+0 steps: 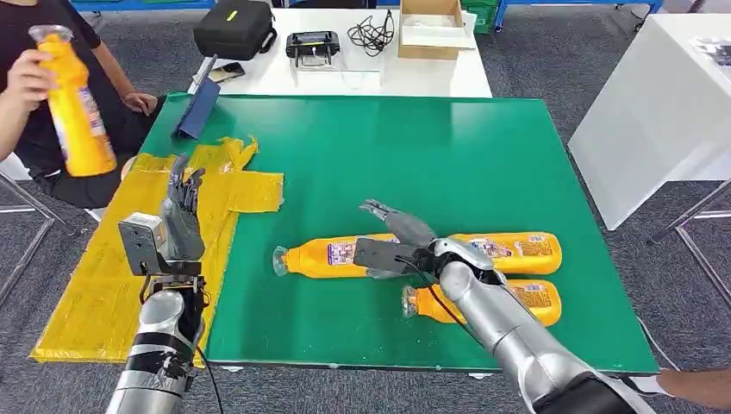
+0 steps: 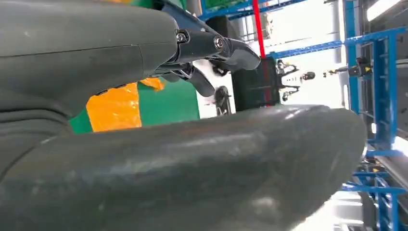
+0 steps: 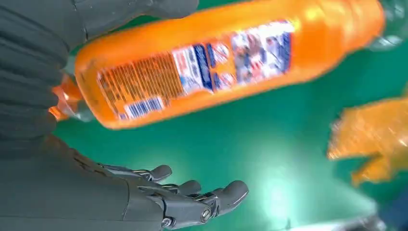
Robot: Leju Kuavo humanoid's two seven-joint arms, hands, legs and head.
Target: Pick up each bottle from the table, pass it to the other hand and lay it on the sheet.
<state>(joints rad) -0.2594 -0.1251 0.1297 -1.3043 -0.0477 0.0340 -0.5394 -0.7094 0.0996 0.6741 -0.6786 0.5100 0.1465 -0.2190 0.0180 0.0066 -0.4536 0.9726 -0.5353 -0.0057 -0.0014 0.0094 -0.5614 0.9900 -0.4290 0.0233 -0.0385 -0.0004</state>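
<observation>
right hand: fingers spread, holding nothing, hovering just over the nearest bottle; in the right wrist view the bottle is lying between thumb and fingers, contact not clear
left hand: raised upright over the sheet edge, fingers apart, carrying nothing
bottles on worktop: three lying on their sides on the green worktop; second bottle and third bottle sitting behind the right forearm
sheet: yellow sheet lying on the left side of the worktop, no bottle resting on it
person: sitting at the far left, person's hand holding up another orange bottle
step: judging it as reaching for the pick-up, grasp not closed yet
next move: needing to lower and wrap the fingers round the bottle body, lift, then carry it toward the waiting left hand
</observation>
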